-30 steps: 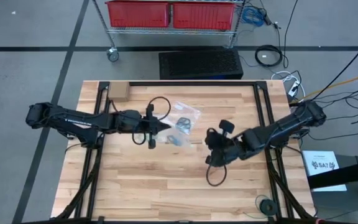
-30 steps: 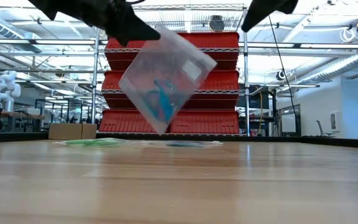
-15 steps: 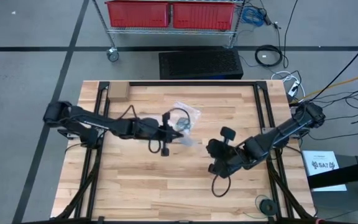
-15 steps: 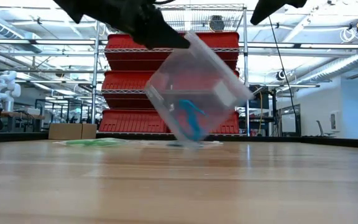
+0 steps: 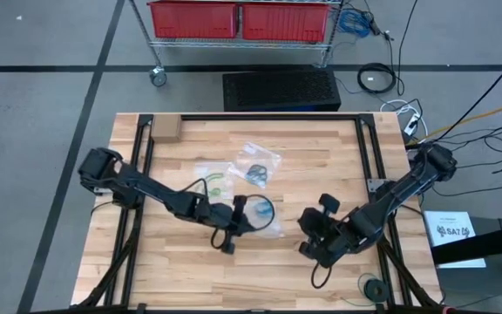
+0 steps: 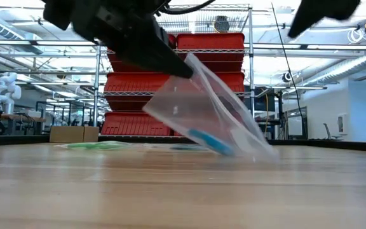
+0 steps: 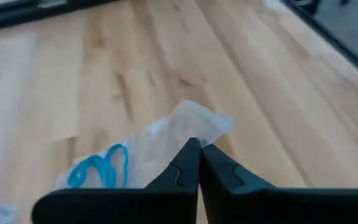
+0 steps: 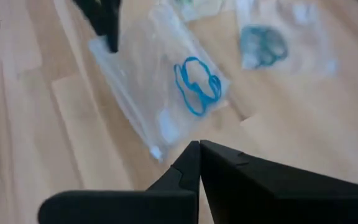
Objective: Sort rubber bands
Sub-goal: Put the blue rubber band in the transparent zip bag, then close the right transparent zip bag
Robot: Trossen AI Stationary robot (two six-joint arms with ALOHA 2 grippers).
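Observation:
A clear plastic bag [image 5: 267, 215] holds bright blue rubber bands [image 8: 197, 86]. My left gripper [image 5: 249, 215] is shut on it near the table's middle. The bands show in the low view [image 6: 207, 138] and in the left wrist view [image 7: 98, 168]. My right gripper [image 5: 307, 221] hovers to the right of the bag, shut on nothing; its fingers [image 8: 199, 149] point at the bag. Farther back, a bag with teal bands [image 5: 256, 171] and a bag with green bands [image 5: 213, 184] lie flat on the table. My left gripper pinches the clear bag by its upper end [image 6: 192, 62] between its two fingers [image 7: 191, 163]. The fingers come slanting down from the table's left. The bag hangs tilted below them, and its lower end [image 6: 250, 151] rests on the table; the blue bands lie low inside it.
A small cardboard box [image 5: 165, 130] sits at the far left corner. Black rails [image 5: 366, 144] run along the table's edges. A black cable loop [image 5: 319, 276] hangs by my right arm, and a round black thing [image 5: 373, 286] lies near the right corner. Bare wood [image 5: 181, 270] stretches along the near side.
My left gripper carried the bag toward the table's near and right side and downward. The bag, then hanging clear above the table, now touches down with its lower end and leans over. My right gripper drew back toward the near right.

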